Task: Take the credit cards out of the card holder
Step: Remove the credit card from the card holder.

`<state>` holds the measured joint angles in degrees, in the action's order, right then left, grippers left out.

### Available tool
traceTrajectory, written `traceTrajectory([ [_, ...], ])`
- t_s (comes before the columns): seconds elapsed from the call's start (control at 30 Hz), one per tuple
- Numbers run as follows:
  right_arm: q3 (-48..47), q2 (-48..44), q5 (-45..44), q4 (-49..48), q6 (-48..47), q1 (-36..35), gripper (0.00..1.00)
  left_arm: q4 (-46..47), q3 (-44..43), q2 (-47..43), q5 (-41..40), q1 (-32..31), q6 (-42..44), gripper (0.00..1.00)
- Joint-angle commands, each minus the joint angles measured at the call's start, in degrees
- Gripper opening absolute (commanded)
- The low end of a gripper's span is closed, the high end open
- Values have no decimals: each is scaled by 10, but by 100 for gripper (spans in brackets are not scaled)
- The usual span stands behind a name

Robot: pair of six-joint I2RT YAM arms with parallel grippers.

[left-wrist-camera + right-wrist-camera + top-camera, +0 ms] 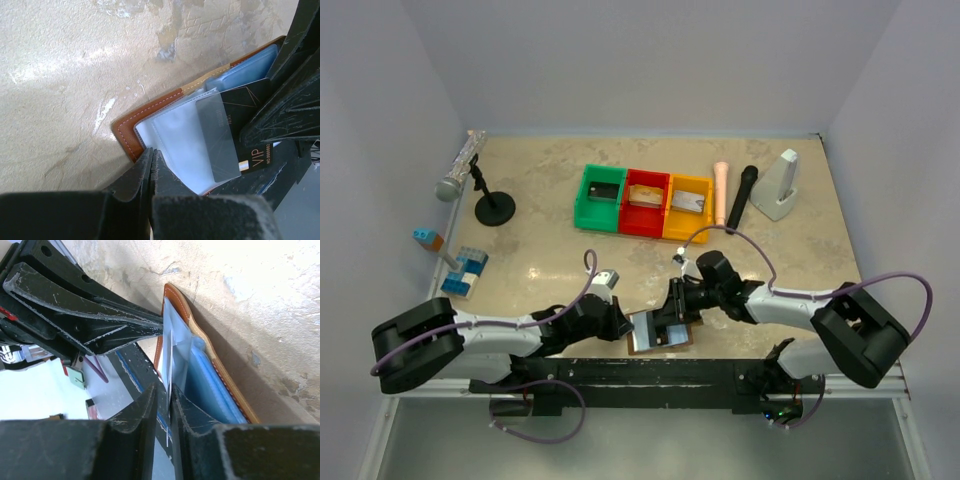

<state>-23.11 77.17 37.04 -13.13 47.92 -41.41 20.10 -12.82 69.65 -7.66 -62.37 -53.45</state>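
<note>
Left end effector (pixel 151 165) is pressing, fingers together, on open card holder (pixel 150 112); right end effector (pixel 165 405) is pinching card (pixel 169 360) edge-on, long axis pointing away from it.

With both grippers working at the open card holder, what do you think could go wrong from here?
1. The right gripper pinches only a thin edge, apparently a card; it could slip free.
2. The left gripper presses on the card holder only at its sleeve edge, so the holder may drag along.
3. The black VIP card and grey card already stick out and might spill.

Both arms have white links, black joints, looping lilac cables, and scuffed black claw fingers (pixel 75 305).
</note>
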Motion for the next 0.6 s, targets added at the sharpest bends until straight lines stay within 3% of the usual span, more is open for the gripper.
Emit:
traceTrajectory([
  [0.0, 2, -18, 10, 4, -11, 6, 15, -76, 24, 2, -29, 1, 10, 0],
  [0.2, -4, -32, 5, 35, -27, 12, 0, -81, 24, -8, -31, 1, 12, 0],
  [0.57, -29, -107, -31, 174, -85, 54, 0, -102, 17, -83, -38, 0, 27, 0],
])
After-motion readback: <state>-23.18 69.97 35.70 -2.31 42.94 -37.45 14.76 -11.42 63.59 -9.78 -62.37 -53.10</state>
